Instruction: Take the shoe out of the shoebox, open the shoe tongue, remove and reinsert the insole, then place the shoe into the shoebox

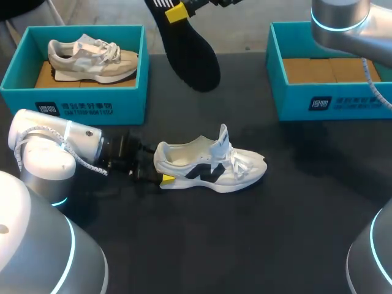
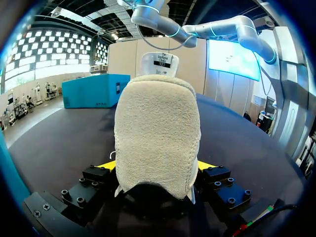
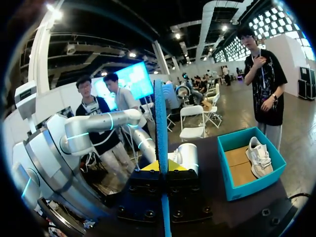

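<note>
A white shoe with black side marks lies on the dark table, tongue raised and toe pointing right. My left gripper holds its heel from the left, one yellow fingertip showing at the near side. In the left wrist view the fleecy heel fills the space between the fingers of the left gripper, which press it from both sides. My right gripper is high at the back, shut on a black insole that hangs down. Seen from the right wrist, the insole stands edge-on in the right gripper.
A teal shoebox at the back left holds a beige shoe. A second teal shoebox at the back right shows only its cardboard floor. The right arm's elbow hangs over that box.
</note>
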Action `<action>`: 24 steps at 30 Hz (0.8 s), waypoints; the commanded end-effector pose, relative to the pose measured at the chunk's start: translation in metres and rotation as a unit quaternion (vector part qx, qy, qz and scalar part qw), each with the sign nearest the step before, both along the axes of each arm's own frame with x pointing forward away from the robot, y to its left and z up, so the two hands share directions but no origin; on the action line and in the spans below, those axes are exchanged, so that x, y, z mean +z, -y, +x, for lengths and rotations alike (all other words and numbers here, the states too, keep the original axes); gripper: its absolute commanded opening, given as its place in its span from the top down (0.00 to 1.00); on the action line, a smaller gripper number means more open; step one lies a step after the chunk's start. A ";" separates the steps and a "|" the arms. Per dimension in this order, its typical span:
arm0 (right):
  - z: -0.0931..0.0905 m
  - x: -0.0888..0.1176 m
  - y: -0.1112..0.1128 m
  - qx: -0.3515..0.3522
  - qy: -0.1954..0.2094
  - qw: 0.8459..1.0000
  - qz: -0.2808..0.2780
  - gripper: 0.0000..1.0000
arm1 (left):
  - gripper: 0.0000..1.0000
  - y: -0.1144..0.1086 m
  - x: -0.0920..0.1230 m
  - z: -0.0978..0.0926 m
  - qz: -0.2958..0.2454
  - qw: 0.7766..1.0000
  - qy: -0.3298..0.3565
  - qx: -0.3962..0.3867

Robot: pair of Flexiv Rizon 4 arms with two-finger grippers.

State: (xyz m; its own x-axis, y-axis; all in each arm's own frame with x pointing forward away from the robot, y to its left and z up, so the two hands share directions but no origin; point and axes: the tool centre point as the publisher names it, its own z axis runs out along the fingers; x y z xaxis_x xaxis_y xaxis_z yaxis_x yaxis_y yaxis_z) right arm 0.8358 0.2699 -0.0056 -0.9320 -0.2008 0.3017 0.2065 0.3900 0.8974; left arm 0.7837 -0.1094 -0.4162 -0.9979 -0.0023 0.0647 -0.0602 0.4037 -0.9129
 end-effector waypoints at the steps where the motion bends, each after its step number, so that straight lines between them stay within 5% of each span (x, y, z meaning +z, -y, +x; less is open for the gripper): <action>1: 0.000 -0.001 0.000 0.000 0.000 1.000 0.000 1.00 | 1.00 0.000 -0.001 0.000 0.001 1.000 -0.001 0.000; 16: -0.001 0.001 0.002 -0.007 0.000 1.000 0.010 1.00 | 1.00 0.000 -0.001 0.000 0.001 1.000 -0.001 0.000; 24: -0.020 0.016 0.012 -0.059 -0.030 0.998 0.020 1.00 | 1.00 0.000 -0.001 0.000 0.001 1.000 -0.001 0.000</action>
State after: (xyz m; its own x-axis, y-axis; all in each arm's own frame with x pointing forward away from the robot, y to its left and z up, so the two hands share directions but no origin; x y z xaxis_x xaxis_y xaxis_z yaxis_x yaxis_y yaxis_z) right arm 0.8325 0.2659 0.0087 -0.9196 -0.1532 0.3618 0.2952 0.3383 0.8935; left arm 0.7837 -0.1095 -0.4162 -0.9979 -0.0023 0.0647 -0.0602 0.4036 -0.9130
